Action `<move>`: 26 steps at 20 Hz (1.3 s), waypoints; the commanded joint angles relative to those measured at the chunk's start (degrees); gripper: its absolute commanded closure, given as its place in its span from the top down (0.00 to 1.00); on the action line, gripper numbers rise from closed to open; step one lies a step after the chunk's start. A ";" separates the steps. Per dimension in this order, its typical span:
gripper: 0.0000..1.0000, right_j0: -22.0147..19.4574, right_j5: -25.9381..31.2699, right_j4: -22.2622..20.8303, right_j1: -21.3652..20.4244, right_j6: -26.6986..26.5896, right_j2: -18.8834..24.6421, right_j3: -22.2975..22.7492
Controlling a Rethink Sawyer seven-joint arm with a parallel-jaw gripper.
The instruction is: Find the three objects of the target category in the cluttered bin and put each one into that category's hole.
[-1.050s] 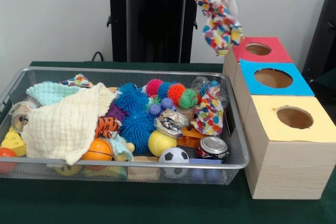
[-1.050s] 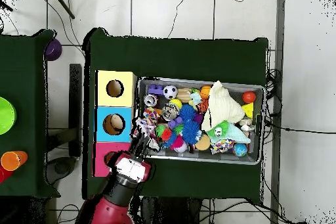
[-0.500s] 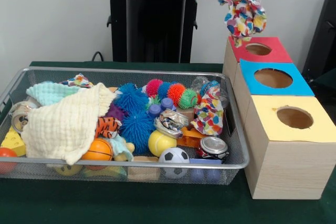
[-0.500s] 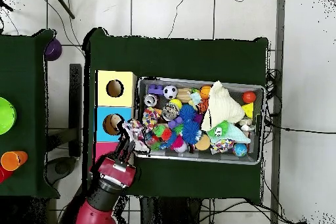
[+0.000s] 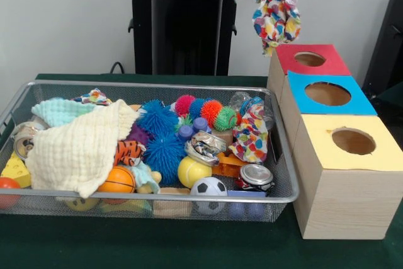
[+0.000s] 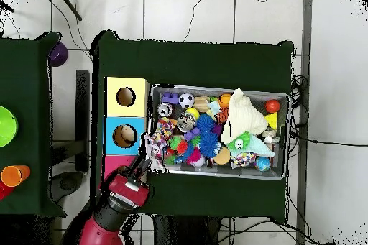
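A thin patterned plastic bag is hanging crumpled, partly see-through. The bin (image 5: 284, 174) is showing fine wire mesh, metal. The boxes (image 5: 343, 203) are looking like pale wood grain, their coloured tops (image 5: 315, 100) possibly matt paper. The towel (image 5: 75, 149) at nine o'clock is looking crinkled.

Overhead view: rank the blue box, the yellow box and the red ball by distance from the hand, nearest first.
From the hand, which grips the multicoloured plastic bag:
1. Blue box, just beside the hand.
2. Yellow box, one box further along the row.
3. Red ball, at the bin's opposite end, clearly farthest.
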 commanded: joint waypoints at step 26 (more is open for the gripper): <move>0.00 5.06 5.21 30.51 11.63 -26.56 9.34 -15.66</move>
